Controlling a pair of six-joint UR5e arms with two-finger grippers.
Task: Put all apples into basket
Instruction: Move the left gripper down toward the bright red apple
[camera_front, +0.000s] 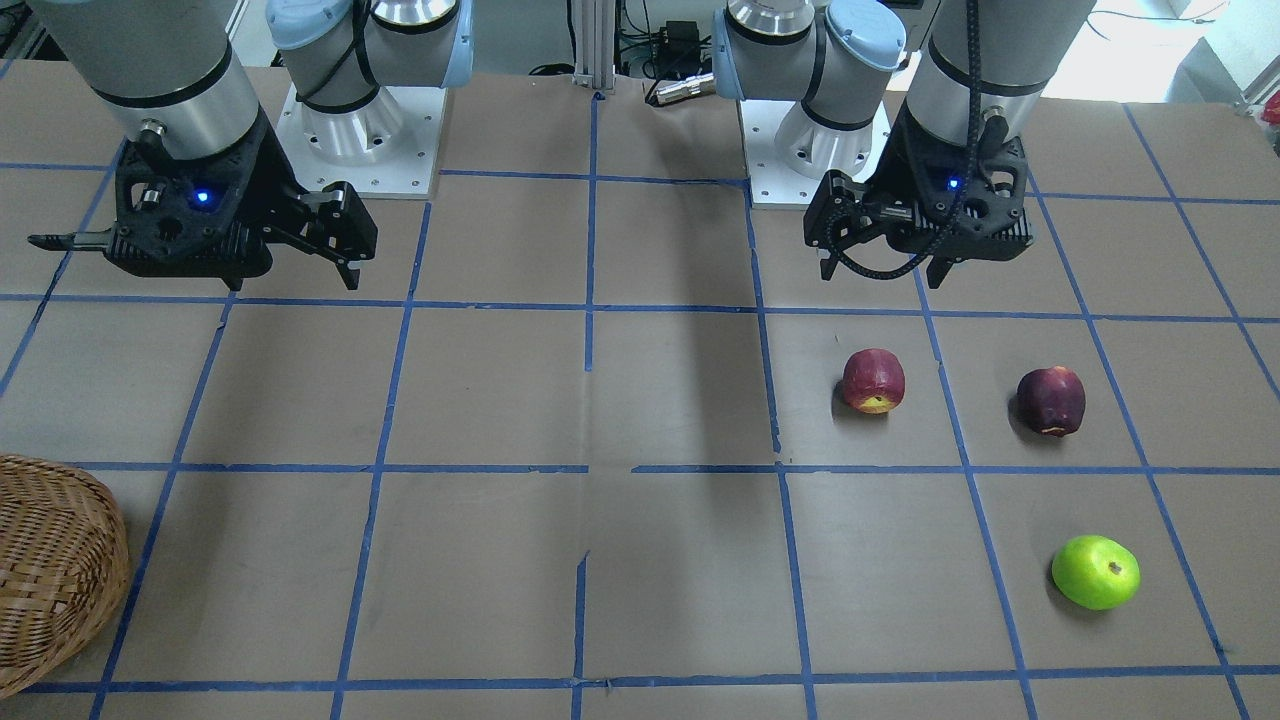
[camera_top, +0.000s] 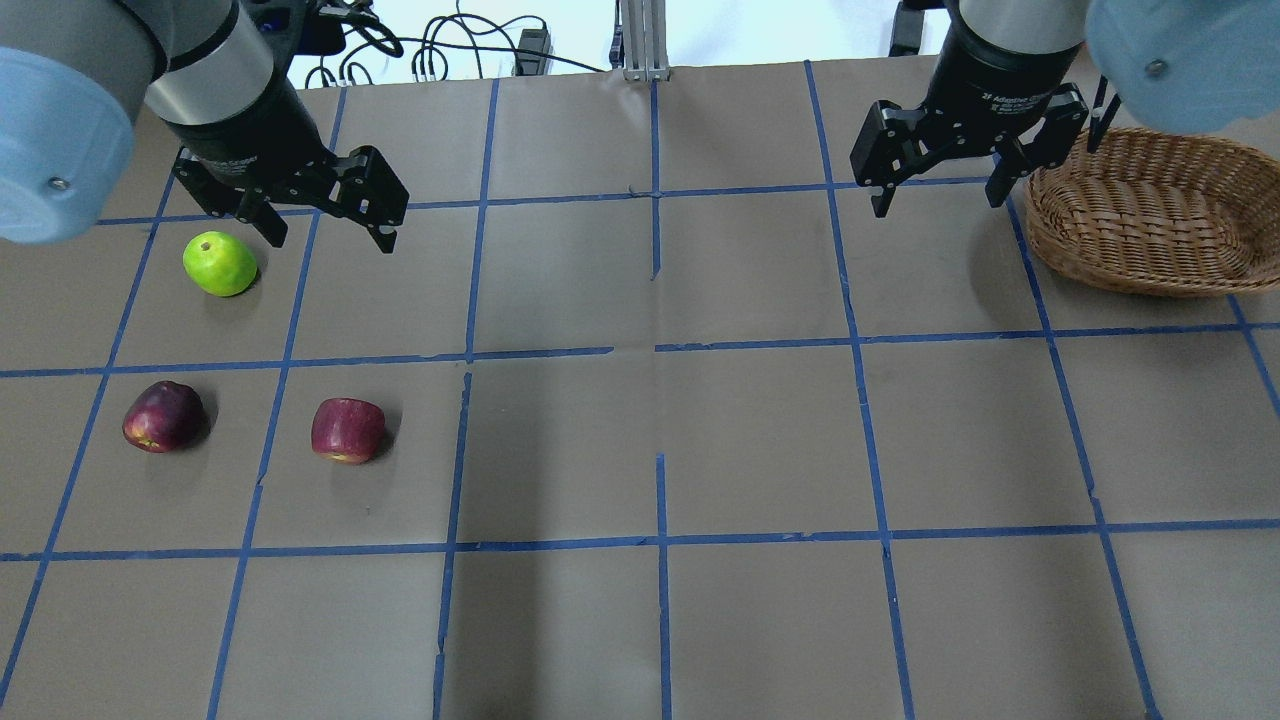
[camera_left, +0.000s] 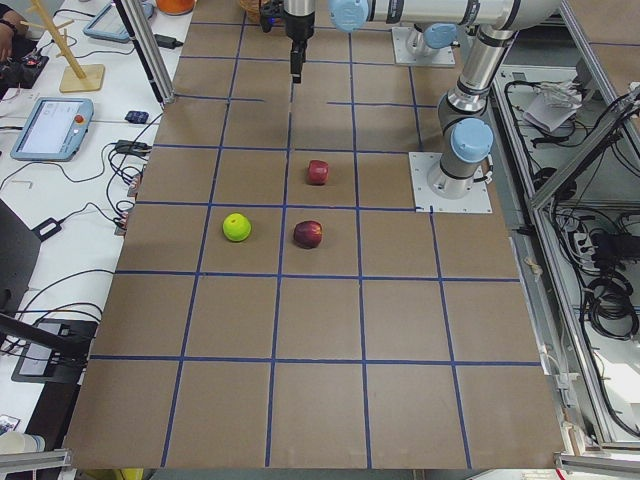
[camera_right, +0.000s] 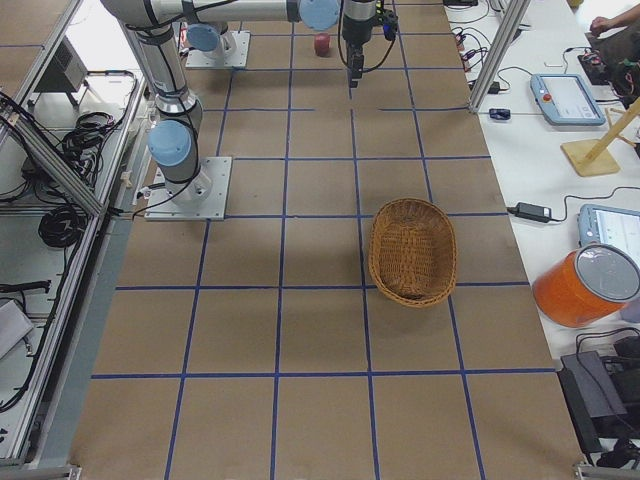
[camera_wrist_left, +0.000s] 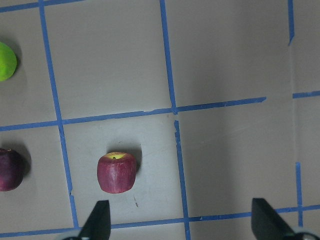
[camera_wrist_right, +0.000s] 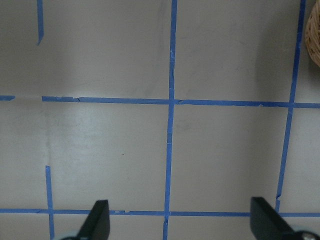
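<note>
Three loose, red apple, maroon apple, green apple, well apart from the basket; left gripper, right gripper both open, empty; off-centre pinch could roll one.

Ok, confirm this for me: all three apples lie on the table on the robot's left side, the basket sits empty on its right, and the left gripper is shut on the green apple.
Wrong on one point: the left gripper is open and holds nothing, and the green apple lies free on the table, as the overhead exterior view shows. The rest stands.
</note>
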